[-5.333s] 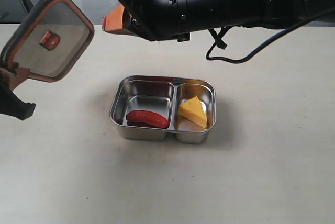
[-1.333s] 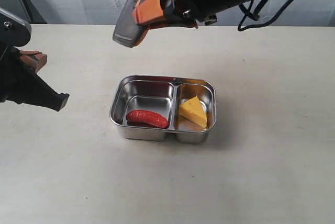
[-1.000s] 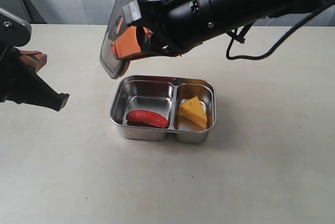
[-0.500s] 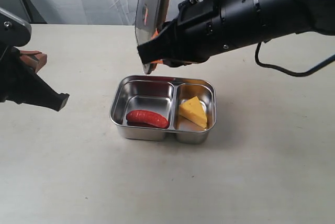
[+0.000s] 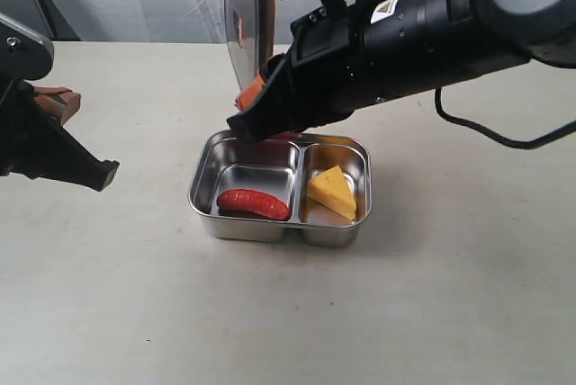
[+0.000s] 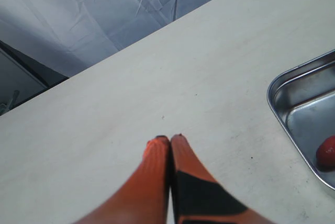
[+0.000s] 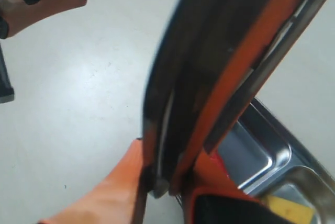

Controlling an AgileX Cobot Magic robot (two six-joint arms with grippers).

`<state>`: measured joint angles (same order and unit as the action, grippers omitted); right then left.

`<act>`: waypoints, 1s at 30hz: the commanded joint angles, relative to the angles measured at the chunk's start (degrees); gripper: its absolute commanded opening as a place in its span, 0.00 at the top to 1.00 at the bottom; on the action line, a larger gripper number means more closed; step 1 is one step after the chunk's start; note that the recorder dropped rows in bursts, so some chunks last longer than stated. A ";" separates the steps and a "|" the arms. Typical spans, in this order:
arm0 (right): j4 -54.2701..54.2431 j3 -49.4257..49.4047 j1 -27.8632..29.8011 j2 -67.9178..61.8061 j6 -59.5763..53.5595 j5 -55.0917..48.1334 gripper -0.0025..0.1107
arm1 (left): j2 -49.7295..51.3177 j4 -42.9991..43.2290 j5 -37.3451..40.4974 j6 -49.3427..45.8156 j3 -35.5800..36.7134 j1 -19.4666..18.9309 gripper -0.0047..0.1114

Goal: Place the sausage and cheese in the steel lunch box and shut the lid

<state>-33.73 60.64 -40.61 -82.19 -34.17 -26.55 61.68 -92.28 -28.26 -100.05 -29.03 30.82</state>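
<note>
The lid (image 5: pixel 243 43), probably stiff, light and slick, stands pinched at its rim by the right fingers (image 7: pixel 120 192); the left fingers (image 6: pixel 157 171) are closed, empty.

sausage (image 5: pixel 254 204) and cheese (image 5: pixel 332 192) lie in separate steel lunch box (image 5: pixel 200 189) compartments; lid (image 5: pixel 239 39) upright above it.

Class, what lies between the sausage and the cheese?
The steel lunch box's dividing wall alone stands between sausage and cheese; the exterior view shows it.

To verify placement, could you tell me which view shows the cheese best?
Exterior view: the cheese lies whole and unobstructed. Right wrist view shows only a yellow corner; left wrist view, none of it.
</note>
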 commanded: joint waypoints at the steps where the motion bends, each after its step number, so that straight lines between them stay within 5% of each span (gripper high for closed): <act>1: 21.16 -0.03 -1.80 1.24 22.94 4.15 0.99 | -0.35 -0.15 -0.23 0.53 -0.39 0.04 0.96; 11: 47.04 -3.94 -6.43 1.93 52.54 15.66 0.99 | -0.35 -0.15 -0.23 0.53 -0.39 0.04 0.96; 19: 82.46 -9.90 -6.84 1.93 92.94 32.87 0.99 | -0.35 -0.15 -0.23 0.53 -0.39 0.04 0.96; 27: 87.29 -13.09 -5.96 1.93 98.51 38.27 0.99 | -0.35 -0.15 -0.23 0.53 -0.39 0.04 0.96; 30: 99.65 -13.11 -4.42 1.93 109.93 41.06 0.99 | -0.35 -0.15 -0.23 0.53 -0.39 0.04 0.96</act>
<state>55.60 47.66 -46.39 -80.73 66.73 11.06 61.68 -92.28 -28.26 -100.05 -29.03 30.82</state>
